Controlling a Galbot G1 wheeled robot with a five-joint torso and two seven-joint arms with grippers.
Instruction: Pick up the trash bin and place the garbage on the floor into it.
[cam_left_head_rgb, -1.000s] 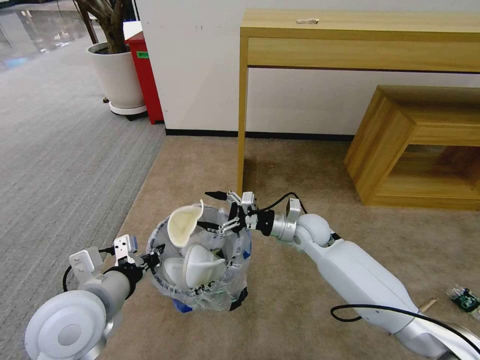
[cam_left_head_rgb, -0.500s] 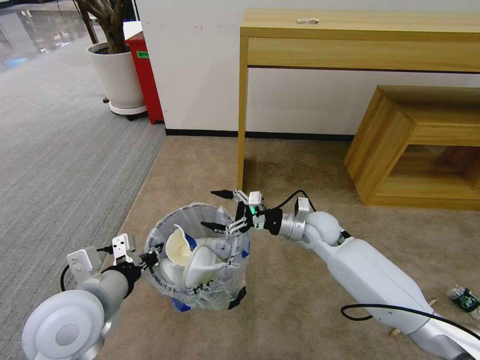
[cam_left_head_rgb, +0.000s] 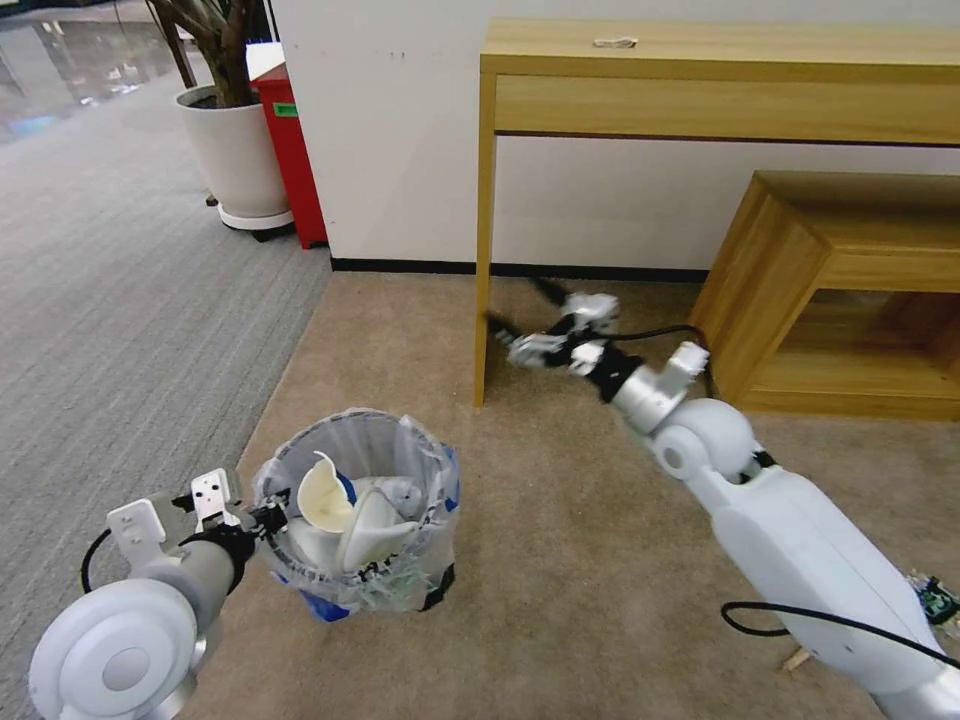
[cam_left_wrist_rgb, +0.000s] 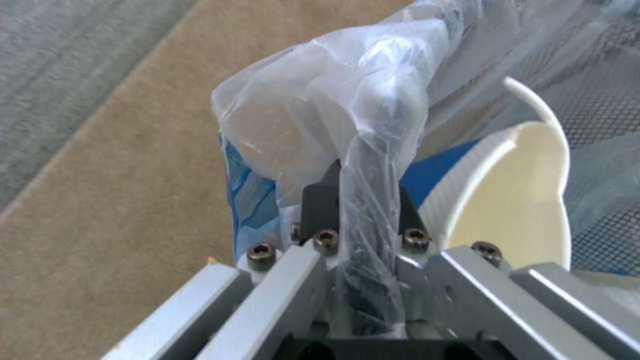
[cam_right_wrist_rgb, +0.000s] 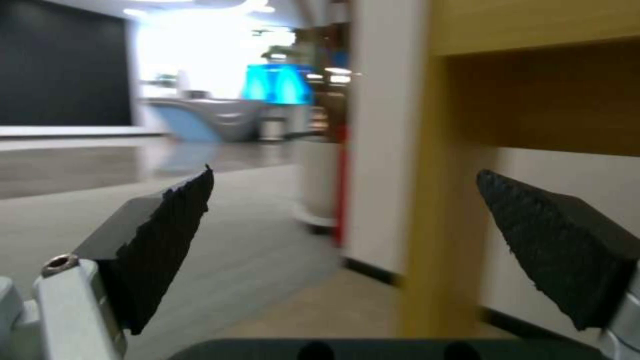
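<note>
The trash bin (cam_left_head_rgb: 352, 590), black with a clear liner, hangs just above the beige floor (cam_left_head_rgb: 560, 560). My left gripper (cam_left_head_rgb: 262, 520) is shut on its near rim. In the left wrist view the left gripper (cam_left_wrist_rgb: 363, 185) pinches the bag-wrapped rim (cam_left_wrist_rgb: 373, 165), with a white slipper (cam_left_wrist_rgb: 513, 200) inside. White slippers (cam_left_head_rgb: 335, 510) fill the bin. My right gripper (cam_left_head_rgb: 520, 318) is open and empty, raised by the table leg (cam_left_head_rgb: 484, 250), well away from the bin. The right wrist view shows the right gripper (cam_right_wrist_rgb: 347, 220) wide apart before that leg (cam_right_wrist_rgb: 433, 200). A green-label bottle (cam_left_head_rgb: 938, 598) and a wooden stick (cam_left_head_rgb: 797, 659) lie at the right.
A wooden console table (cam_left_head_rgb: 720, 70) stands against the wall, with a low wooden shelf (cam_left_head_rgb: 840, 290) to its right. A white planter (cam_left_head_rgb: 235, 150) and a red box (cam_left_head_rgb: 295, 150) stand at the back left. Grey striped carpet (cam_left_head_rgb: 120, 300) borders the beige floor.
The slipper that stood at the bin's rim has dropped inside. My right gripper has swung up and away toward the table leg. The bin has shifted slightly left and nearer.
</note>
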